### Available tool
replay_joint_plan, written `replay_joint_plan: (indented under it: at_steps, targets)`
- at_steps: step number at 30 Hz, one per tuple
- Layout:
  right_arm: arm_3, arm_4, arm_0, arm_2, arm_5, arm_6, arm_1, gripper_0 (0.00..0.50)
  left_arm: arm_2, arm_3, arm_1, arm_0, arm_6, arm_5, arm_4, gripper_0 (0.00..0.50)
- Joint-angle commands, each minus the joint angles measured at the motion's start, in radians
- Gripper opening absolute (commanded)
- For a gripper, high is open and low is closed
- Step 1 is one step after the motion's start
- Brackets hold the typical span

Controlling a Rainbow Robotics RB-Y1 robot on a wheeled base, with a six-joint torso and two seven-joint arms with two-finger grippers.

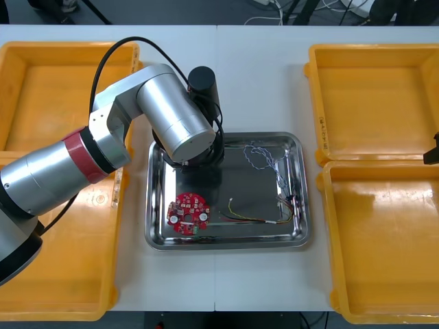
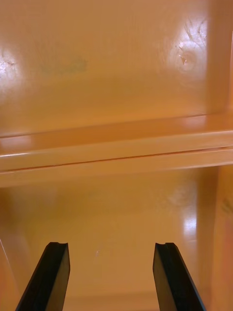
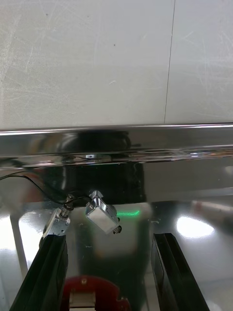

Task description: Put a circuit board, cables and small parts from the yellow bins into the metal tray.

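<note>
The metal tray (image 1: 299, 199) lies mid-table between the yellow bins. In it are a round red circuit board (image 1: 187, 212), a red and yellow cable (image 1: 250, 218) and a twisted blue and white cable (image 1: 264, 157). My left arm (image 1: 171, 116) reaches over the tray's far left part. My left gripper (image 3: 109, 243) is open just above the tray floor. Beyond its fingertips lie a small metal part (image 3: 102, 216) and another (image 3: 58, 224) joined to a black cable (image 3: 34, 184). The circuit board (image 3: 90, 291) shows between the fingers. My right gripper (image 2: 111, 250) hangs open over the right bins.
Two yellow bins (image 1: 62, 89) (image 1: 62, 274) stand left of the tray and two (image 1: 374, 103) (image 1: 384, 247) to its right. The right gripper (image 1: 432, 147) shows at the table's right edge above the rim (image 2: 116, 155) between the right bins. Bare table lies beyond the tray's far rim (image 3: 116, 141).
</note>
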Motion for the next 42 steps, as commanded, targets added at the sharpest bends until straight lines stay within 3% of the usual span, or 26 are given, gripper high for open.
replay_joint_plan:
  at_steps: [1, 9, 23, 28, 42]
  targets:
    - [-0.035, -0.013, 0.027, -0.036, -0.020, -0.020, -0.054, 0.500, 0.038, -0.068, -0.002, -0.006, 0.035, 0.065, 0.017, 0.500]
    - [-0.095, -0.004, 0.084, -0.046, -0.046, -0.030, -0.054, 0.500, 0.213, -0.145, 0.020, -0.030, -0.051, 0.263, 0.067, 0.500]
    - [-0.123, 0.010, 0.130, -0.049, -0.066, -0.039, -0.052, 0.500, 0.422, -0.188, 0.141, -0.029, -0.231, 0.447, 0.144, 0.500]
    - [-0.123, 0.008, 0.145, -0.058, -0.069, -0.043, -0.048, 0.500, 0.497, -0.200, 0.186, -0.020, -0.294, 0.448, 0.164, 0.500]
    - [-0.124, 0.042, 0.151, -0.072, -0.060, -0.043, 0.002, 0.500, 0.690, -0.228, 0.334, 0.112, -0.511, 0.448, 0.201, 0.500]
